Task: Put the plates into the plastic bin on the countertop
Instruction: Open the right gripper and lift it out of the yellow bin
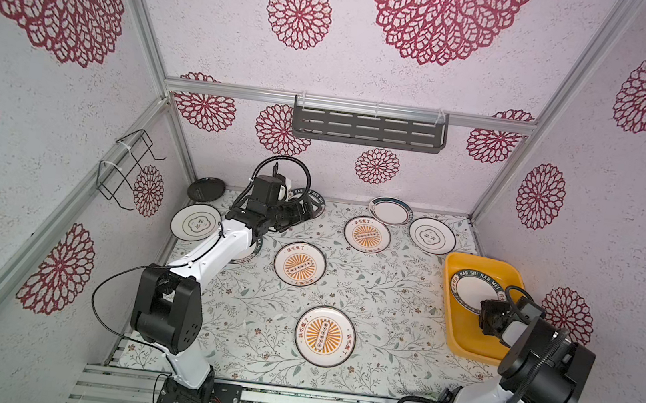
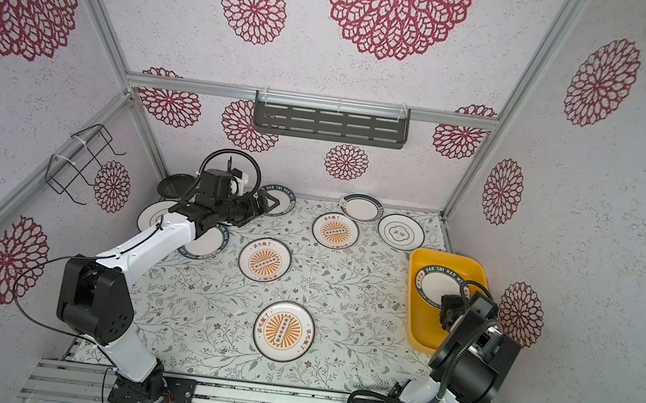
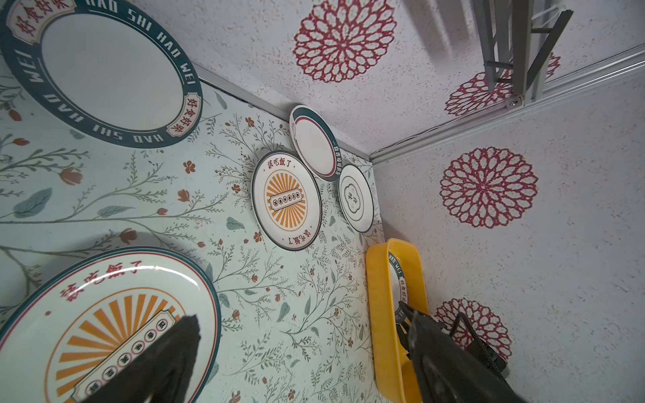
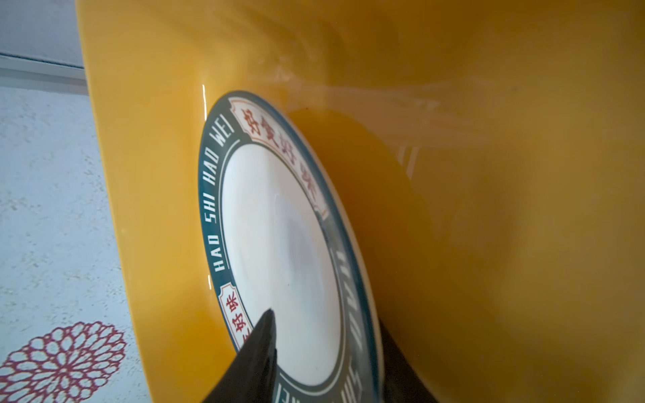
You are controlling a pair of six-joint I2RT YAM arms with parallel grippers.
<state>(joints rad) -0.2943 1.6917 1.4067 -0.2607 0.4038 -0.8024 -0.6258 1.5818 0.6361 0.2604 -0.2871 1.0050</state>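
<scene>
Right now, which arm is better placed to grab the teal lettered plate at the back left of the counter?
Left. The left arm's open fingers hang close to that plate; the right arm's fingers straddle the rim of another plate in the yellow bin, across the countertop.

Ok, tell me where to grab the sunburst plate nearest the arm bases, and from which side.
Grip the rim of the sunburst plate, probably at its edge nearest the bases. It lies flat, face up on the countertop, so only the raised rim gives purchase: come down from above, one finger inside, one outside. No other plate touches it.
</scene>
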